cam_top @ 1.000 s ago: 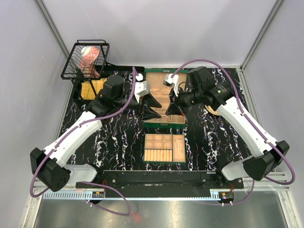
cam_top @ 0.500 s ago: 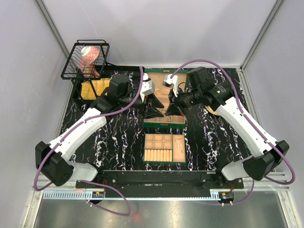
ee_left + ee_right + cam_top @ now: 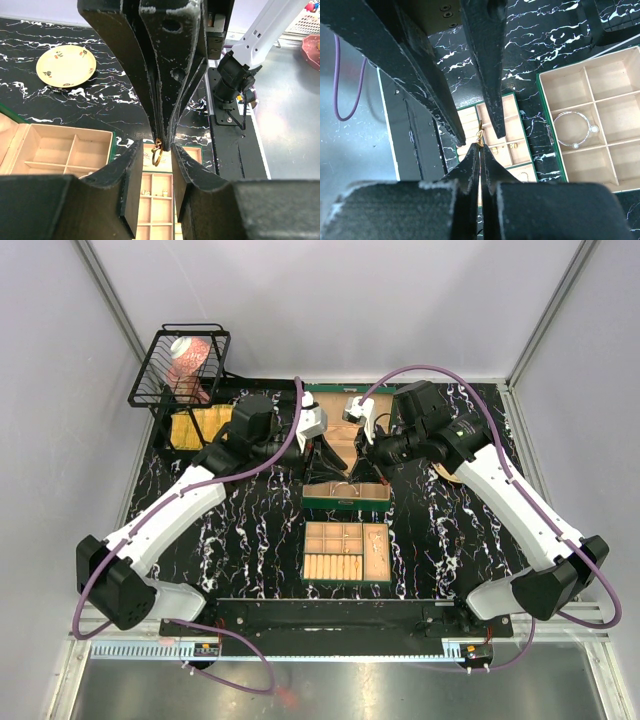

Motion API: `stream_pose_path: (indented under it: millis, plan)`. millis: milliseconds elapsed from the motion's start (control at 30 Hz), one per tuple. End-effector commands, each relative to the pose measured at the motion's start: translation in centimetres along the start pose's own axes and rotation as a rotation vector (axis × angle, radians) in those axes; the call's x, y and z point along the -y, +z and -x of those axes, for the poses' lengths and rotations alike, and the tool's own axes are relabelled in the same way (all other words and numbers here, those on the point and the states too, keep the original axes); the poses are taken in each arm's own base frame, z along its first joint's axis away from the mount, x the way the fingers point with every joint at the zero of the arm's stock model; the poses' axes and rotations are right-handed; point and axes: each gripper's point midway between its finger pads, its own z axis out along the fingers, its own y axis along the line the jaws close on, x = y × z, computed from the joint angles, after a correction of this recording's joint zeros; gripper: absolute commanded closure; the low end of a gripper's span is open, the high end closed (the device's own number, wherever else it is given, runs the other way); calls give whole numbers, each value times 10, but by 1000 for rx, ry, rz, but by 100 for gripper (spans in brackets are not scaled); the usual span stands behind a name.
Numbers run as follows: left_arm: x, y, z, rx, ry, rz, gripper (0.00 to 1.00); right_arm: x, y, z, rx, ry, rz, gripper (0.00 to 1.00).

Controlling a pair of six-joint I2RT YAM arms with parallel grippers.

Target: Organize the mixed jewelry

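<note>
Nearest: tray (image 3: 376,552) with beige cells, small gold bits (image 3: 496,149) in a couple of them. Behind it sits the open green box (image 3: 345,503), with a slim bangle (image 3: 574,145) flat in one cell. The grippers meet tip to tip over the box. Right gripper (image 3: 480,147): jaws pressed together, pinching a small gold hoop (image 3: 156,156) that hangs off the tip. Left gripper (image 3: 156,147): jaws spread, one finger each side of the hoop, no clear contact. Tan plate (image 3: 66,65) is off to the right. Wire basket (image 3: 180,365) is at the far left corner.

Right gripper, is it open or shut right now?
Shut. The right gripper has its tips together in its wrist view, pinching a small gold piece.
</note>
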Motion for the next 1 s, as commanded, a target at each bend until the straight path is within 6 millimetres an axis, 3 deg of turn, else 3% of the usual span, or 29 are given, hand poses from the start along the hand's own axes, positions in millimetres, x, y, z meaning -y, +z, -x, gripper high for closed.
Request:
stream_pose_path:
  millis: [0, 600, 833, 967]
  plan:
    - [-2, 1, 28, 54, 80, 8, 69, -8, -5, 11, 34, -47, 8, 100]
    - [0, 5, 24, 48, 50, -14, 86, -7, -6, 11, 34, -50, -1, 100]
    - [2, 7, 21, 44, 32, -25, 100, -6, -6, 11, 34, -51, -8, 100]
    - [3, 6, 21, 43, 28, -21, 100, -5, -6, 10, 31, -51, -16, 100]
